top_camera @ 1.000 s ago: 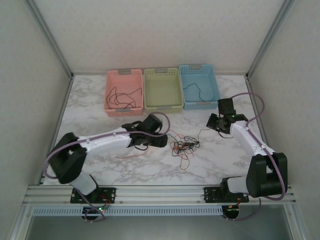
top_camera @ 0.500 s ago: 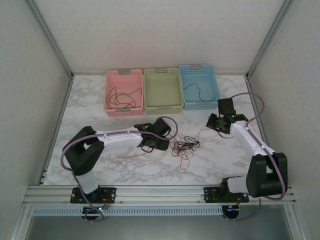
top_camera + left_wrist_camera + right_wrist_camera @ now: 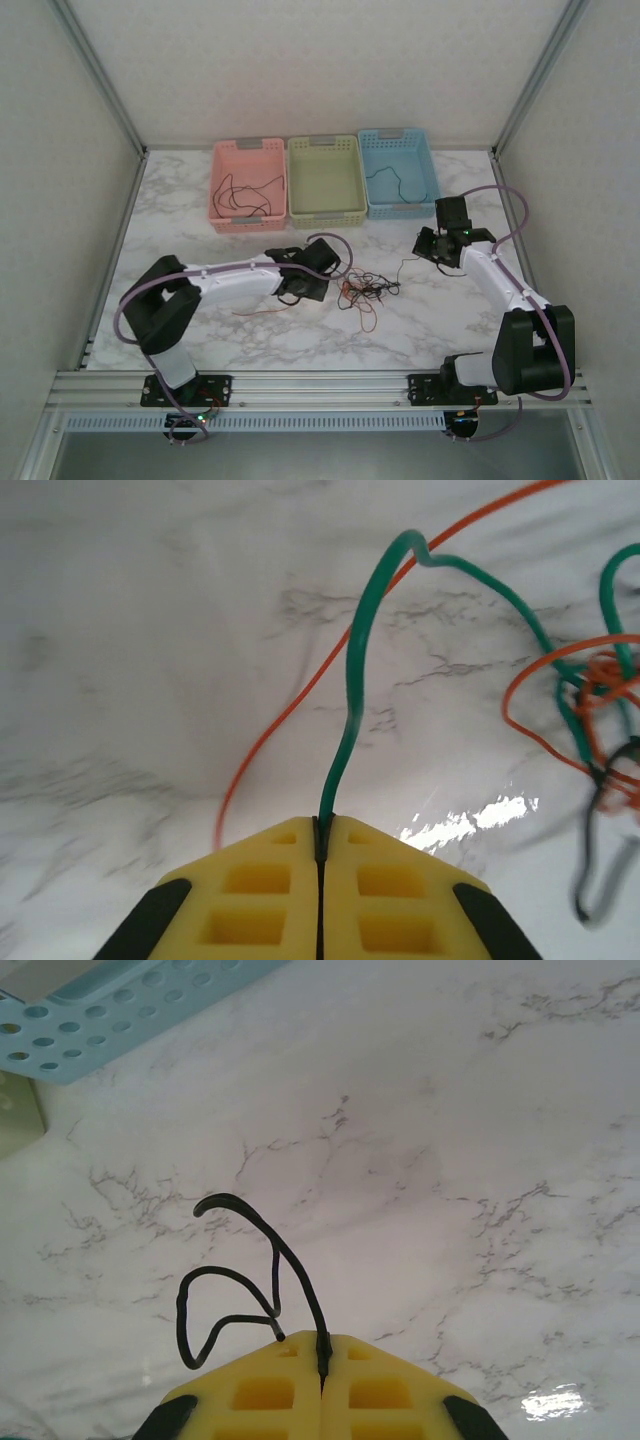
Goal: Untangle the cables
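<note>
A white marble-patterned tabletop (image 3: 200,335) lies between pale walls. Three perforated plastic baskets stand side by side along its far edge: a pink basket (image 3: 248,146), a green basket (image 3: 325,143) and a blue basket (image 3: 393,135). Dark loose cables (image 3: 240,195) lie in the pink one and the blue one.

The tangle of thin orange, green and black cables (image 3: 365,290) sits near the middle of the table, between the two arms. The left gripper (image 3: 320,830) has its yellow fingers (image 3: 250,890) pressed together on a green cable (image 3: 350,710), which rises from the seam between them, bends and runs off right into the knot. An orange cable (image 3: 290,700) curves across the marble just beside it.

The right gripper (image 3: 322,1345) is over the right side of the table, apart from the tangle and near the blue basket. It is pinched closed on a thin black cable (image 3: 290,1270) whose loose end loops just ahead of the fingertips. In the top view this strand seems to trail left towards the tangle, though it is too fine to be sure.
</note>
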Controlling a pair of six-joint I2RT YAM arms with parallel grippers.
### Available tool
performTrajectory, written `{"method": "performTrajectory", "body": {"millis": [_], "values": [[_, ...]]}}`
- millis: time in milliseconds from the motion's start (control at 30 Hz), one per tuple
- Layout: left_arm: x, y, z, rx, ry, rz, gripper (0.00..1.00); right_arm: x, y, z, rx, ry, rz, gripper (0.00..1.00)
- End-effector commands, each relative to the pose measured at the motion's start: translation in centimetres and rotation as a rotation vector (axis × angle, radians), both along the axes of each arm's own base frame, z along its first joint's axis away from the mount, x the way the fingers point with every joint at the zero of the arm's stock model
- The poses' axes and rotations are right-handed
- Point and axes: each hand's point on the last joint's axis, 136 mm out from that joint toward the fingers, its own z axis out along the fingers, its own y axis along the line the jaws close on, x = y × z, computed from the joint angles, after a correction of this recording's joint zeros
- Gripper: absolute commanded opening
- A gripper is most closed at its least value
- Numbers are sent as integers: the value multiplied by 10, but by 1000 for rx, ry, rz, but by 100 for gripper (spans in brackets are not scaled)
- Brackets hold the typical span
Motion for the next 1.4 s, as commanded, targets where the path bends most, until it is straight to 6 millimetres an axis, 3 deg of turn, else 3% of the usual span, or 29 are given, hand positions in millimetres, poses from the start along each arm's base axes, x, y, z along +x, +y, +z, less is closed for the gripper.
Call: {"method": "performTrajectory", "body": {"millis": [0,167,267,433,500,667,733,833,1167,1367], "values": [[4,41,67,39,-151,45,0,-8,-11,-8,-78,40,-5,0],[-6,123,148,21,-298,186,0,-9,-31,-10,-177,54,-55,0],[-19,173,187,-11,-368,285,0,-10,-45,-12,-257,80,-86,0],[-41,236,233,11,-496,413,0,-9,-51,-21,-297,106,-104,0],[-48,248,245,9,-530,435,0,-9,-53,-23,-307,114,-111,0],[-55,261,257,13,-561,460,0,-8,-56,-23,-326,113,-122,0],[-54,253,257,-24,-557,437,0,-7,-51,-23,-298,104,-109,0],[-50,237,248,-65,-523,399,0,-8,-49,-25,-291,109,-101,0],[-47,244,239,-7,-526,424,0,-7,-46,-29,-273,123,-87,0],[-46,221,219,-64,-460,345,0,-5,-32,-29,-201,118,-52,0]]}}
